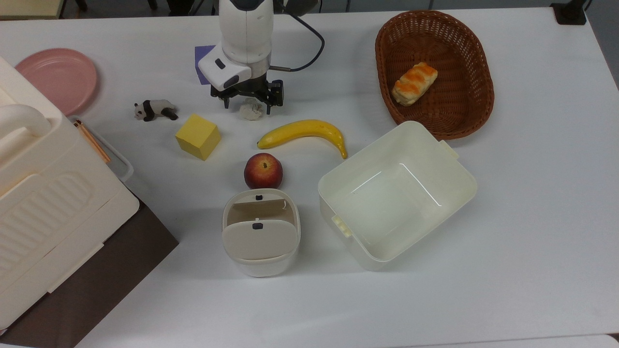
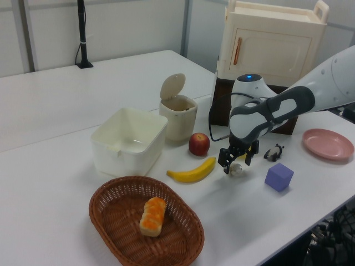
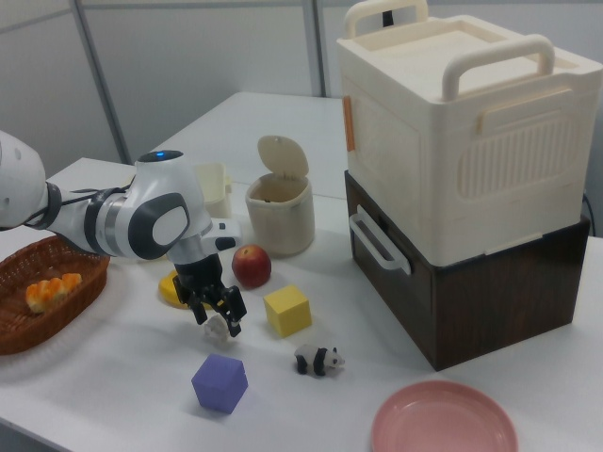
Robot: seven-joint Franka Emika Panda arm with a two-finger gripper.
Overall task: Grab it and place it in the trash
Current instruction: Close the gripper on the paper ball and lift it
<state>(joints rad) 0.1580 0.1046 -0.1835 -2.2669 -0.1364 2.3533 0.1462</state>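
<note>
In the top view, the gripper (image 1: pixel 247 103) stood low over the table (image 1: pixel 532 217), its dark fingers spread wide to either side of the paper ball (image 1: pixel 251 110), which lay on the surface just above the banana (image 1: pixel 303 132). Nothing was lifted yet, so by my reading the grasp itself, the carry and the drop all remained. The trash bin (image 1: pixel 260 239), a smooth cream plastic tub with rounded corners, sat just below the apple (image 1: pixel 263 170), its flap tipped up and the mouth open.

In the left view, the paper ball (image 2: pixel 236 169) looked small, white and crinkled (soft enough to squash, I would guess), resting on the table between the open fingers of the gripper (image 2: pixel 234 162). The trash bin (image 2: pixel 178 116) stood beyond the glossy red apple (image 2: pixel 199 144).

In the right view, the gripper (image 3: pixel 217 312) straddled the paper ball (image 3: pixel 219 326) beside the matte yellow cube (image 3: pixel 286 310); the trash bin (image 3: pixel 279 214) stood behind with its lid raised.
</note>
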